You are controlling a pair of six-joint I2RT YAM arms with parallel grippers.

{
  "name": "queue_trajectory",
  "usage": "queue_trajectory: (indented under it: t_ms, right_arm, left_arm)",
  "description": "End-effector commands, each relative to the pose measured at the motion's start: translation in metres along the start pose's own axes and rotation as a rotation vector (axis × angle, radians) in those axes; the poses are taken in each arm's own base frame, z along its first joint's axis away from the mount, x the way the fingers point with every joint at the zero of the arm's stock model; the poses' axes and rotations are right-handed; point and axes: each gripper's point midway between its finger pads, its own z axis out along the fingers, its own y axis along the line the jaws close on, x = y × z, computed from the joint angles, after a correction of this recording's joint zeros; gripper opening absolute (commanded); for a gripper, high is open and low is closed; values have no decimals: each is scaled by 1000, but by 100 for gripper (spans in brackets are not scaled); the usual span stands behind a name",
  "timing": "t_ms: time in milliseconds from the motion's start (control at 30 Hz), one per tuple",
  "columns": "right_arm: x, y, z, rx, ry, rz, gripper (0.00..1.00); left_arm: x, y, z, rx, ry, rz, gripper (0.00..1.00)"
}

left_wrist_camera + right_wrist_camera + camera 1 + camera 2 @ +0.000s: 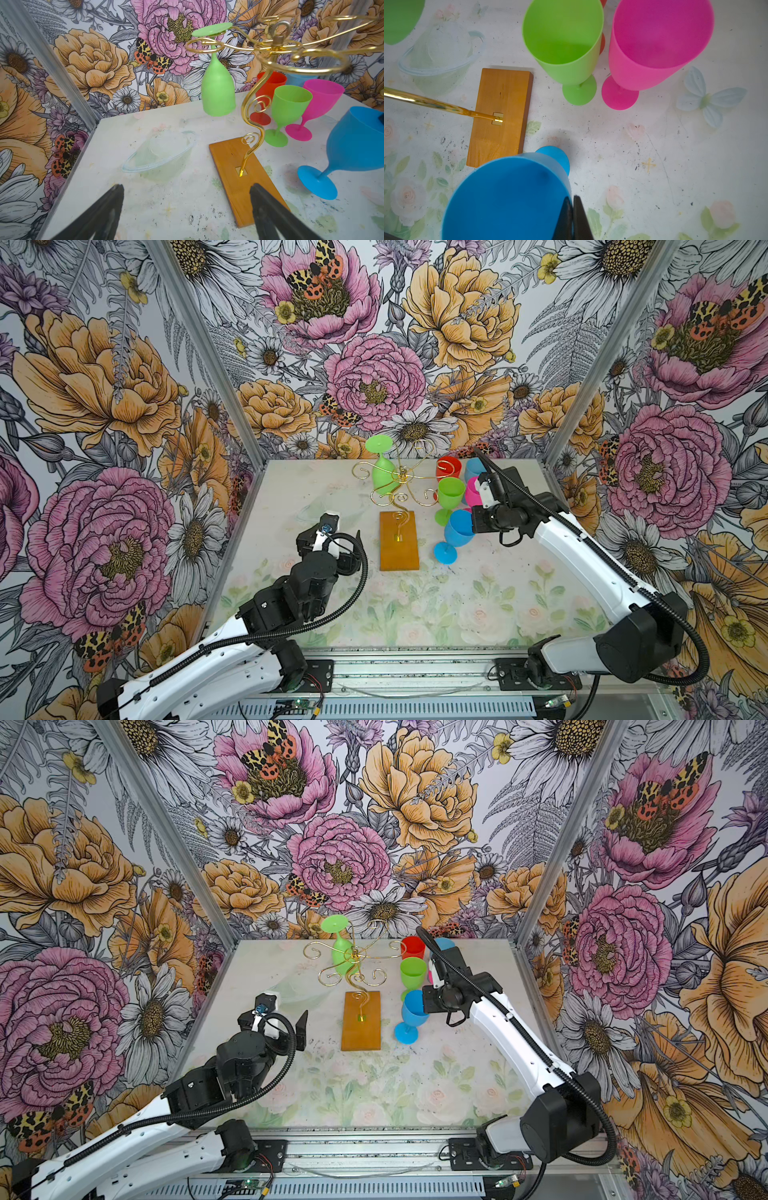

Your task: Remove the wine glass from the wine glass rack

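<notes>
On the gold rack (398, 543) a green wine glass (384, 477) hangs inverted; left gripper (186, 186) gapes empty, right gripper (572, 200) pinches blue glass (508, 197).

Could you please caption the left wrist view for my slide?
Open left gripper faces the wine glass rack, where one green wine glass hangs inverted.

Robot test booth, probably in a lab: floral-printed wall panels (374, 364) in aluminium framing (205, 348) enclose a painted tabletop (478, 572); a metal mounting rail (415, 672) and exposed wiring (318, 691) run along its front.
</notes>
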Motion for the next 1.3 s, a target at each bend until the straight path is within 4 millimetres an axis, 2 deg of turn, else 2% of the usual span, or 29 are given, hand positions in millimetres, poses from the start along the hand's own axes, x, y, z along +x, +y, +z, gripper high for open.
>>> queue_trajectory:
  t_ms: [0,200,467,967,1267]
  right_arm:
    - [-24,-11,-6,77,-76,2,0]
    - [-32,-17,3,126,-89,18,0]
    - [-36,-21,20,155,-71,15,0]
    - [-47,-10,40,146,-57,0,0]
    - [-42,-9,52,153,-24,-7,0]
  left_arm:
    - [18,-1,11,42,70,-63,97]
    - [29,15,30,23,139,-112,99]
    - [34,30,44,-7,186,-155,99]
    - [36,37,48,-28,197,-167,99]
    - [35,36,47,-18,192,-171,99]
